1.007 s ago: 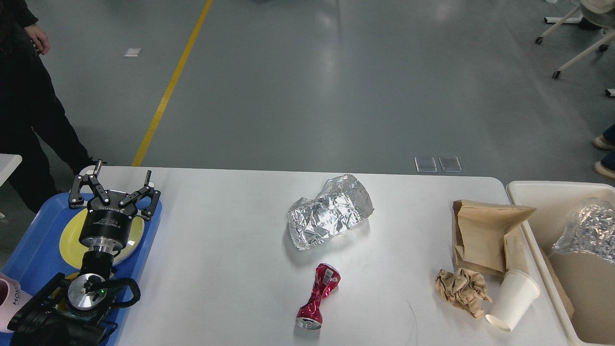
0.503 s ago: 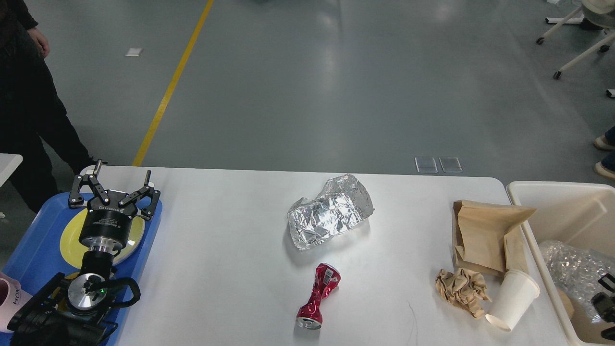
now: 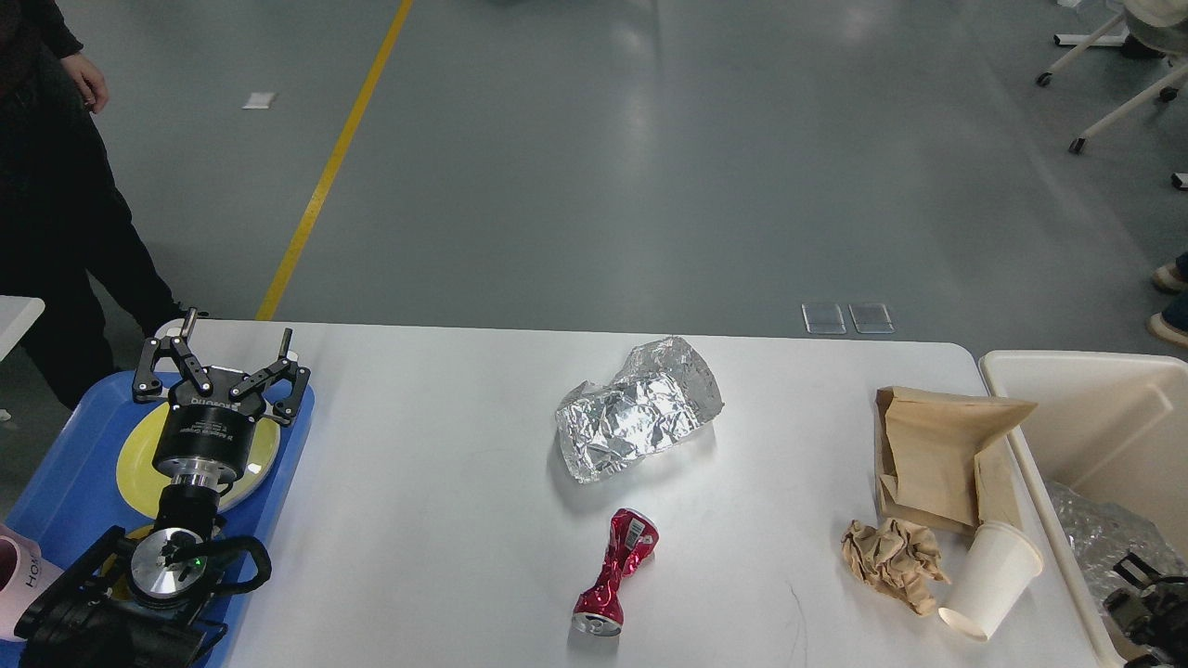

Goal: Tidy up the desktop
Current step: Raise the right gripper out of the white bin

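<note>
The white desktop (image 3: 445, 482) holds a crumpled foil sheet (image 3: 639, 408) in the middle and a crushed red can (image 3: 615, 573) near the front. At the right lie a brown paper bag (image 3: 937, 455), a crumpled brown paper ball (image 3: 891, 557) and a tipped white paper cup (image 3: 991, 580). My left gripper (image 3: 237, 334) is open and empty above the blue tray (image 3: 65, 482). My right gripper (image 3: 1146, 594) shows dark and small inside the cream bin (image 3: 1067, 371), beside a clear plastic wad (image 3: 1095, 538) lying in the bin.
A yellow plate (image 3: 135, 455) sits on the blue tray under my left wrist, and a pink cup (image 3: 19, 575) is at the tray's front left. A person in black (image 3: 56, 186) stands beyond the table's left corner. Chair legs (image 3: 1104, 83) are at the far right.
The clear plastic wad, first high over the bin, has dropped down into it. My right gripper has come into view low in the bin. The left arm has not moved.
</note>
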### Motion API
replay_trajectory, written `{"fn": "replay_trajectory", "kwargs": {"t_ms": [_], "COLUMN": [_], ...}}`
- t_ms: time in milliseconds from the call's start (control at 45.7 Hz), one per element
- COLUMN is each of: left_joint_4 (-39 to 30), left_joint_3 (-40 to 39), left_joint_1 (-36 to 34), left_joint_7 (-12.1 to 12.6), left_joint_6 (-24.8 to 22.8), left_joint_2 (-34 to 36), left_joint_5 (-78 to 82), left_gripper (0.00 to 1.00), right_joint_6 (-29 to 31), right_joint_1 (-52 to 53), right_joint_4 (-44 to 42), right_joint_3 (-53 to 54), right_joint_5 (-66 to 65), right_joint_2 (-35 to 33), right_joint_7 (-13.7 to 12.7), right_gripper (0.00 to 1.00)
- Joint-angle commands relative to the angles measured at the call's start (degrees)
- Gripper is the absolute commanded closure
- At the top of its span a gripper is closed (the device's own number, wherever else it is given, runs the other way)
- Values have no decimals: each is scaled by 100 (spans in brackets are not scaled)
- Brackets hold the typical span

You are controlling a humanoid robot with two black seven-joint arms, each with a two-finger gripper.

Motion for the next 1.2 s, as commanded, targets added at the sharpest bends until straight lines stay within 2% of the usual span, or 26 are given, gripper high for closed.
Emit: {"fn": "replay_trajectory", "kwargs": {"t_ms": [0, 416, 525, 613, 678, 854, 985, 1094, 1182], "left_joint_4": [-8, 1, -8, 1, -8, -8, -8, -8, -8], "left_joint_3": [0, 0, 0, 0, 0, 0, 0, 0, 0], "left_joint_1": [0, 0, 0, 0, 0, 0, 0, 0, 0], "left_joint_7": [0, 0, 0, 0, 0, 9, 0, 0, 0], "left_joint_6": [0, 0, 0, 0, 0, 0, 0, 0, 0], "left_joint_2": [0, 0, 0, 0, 0, 0, 0, 0, 0], "left_joint_5": [-1, -1, -1, -1, -1, -1, -1, -1, -1], "left_gripper": [4, 4, 4, 4, 4, 4, 4, 4, 4], "right_joint_6": [8, 105, 157, 298, 447, 1422, 2186, 3118, 4049], "right_joint_1": [43, 411, 868, 1658, 2352, 4556, 6035, 7098, 8126], "right_joint_4": [44, 176, 930, 1862, 2433, 3944, 4895, 5413, 5949], "right_joint_3": [-3, 24, -64, -248, -599, -2022, -2823, -3237, -3360], "right_joint_5": [0, -18, -105, -280, -632, -949, -949, -949, -923], "right_joint_2": [7, -220, -703, -1152, -1232, -1241, -899, -398, -256], "right_joint_7": [4, -14, -14, -40, -75, -189, -198, -198, -198], "right_gripper": [0, 0, 0, 0, 0, 0, 0, 0, 0]}}
